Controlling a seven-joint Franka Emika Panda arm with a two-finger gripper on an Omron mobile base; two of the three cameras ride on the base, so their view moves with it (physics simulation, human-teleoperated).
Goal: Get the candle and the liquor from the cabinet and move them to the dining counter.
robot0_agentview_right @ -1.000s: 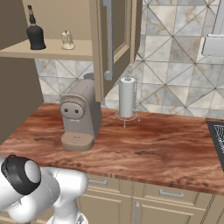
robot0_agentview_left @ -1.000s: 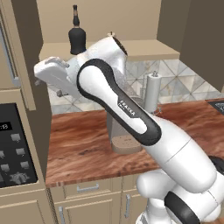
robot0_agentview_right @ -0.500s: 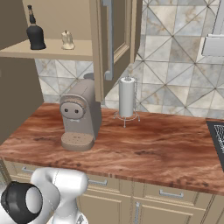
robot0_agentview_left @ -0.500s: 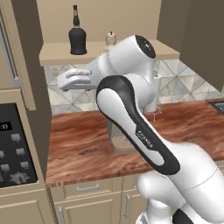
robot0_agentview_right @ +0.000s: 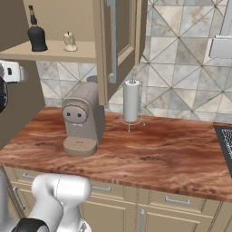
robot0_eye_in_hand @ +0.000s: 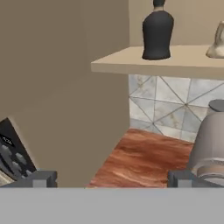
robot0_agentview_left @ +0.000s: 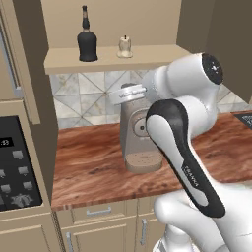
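The candle (robot0_agentview_left: 125, 47) and the black bottle (robot0_agentview_left: 87, 41) stand upright on the bottom shelf of the open cabinet (robot0_agentview_left: 113, 60) — bottle to the left, candle just to its right, a small gap between them. In the right base view the cabinet door (robot0_agentview_right: 118, 43) hangs open on the right, its long metal handle (robot0_agentview_right: 112, 41) facing out. Below the shelf a beige coffee machine (robot0_agentview_right: 83, 120) sits on the wood-grain tabletop (robot0_agentview_right: 158, 154) against the tiled wall, and a paper towel roll (robot0_agentview_right: 132, 100) stands on its holder to the right of it. A black control panel (robot0_agentview_left: 15, 172) sits in the tall cabinet left of the tabletop.

The fingers (robot0_eye_in_hand: 43, 178) are spread wide with nothing between them — the hand view looks at the bottle from just above the shelf edge. The white arm (robot0_agentview_left: 182, 147) bends in front of the coffee machine.
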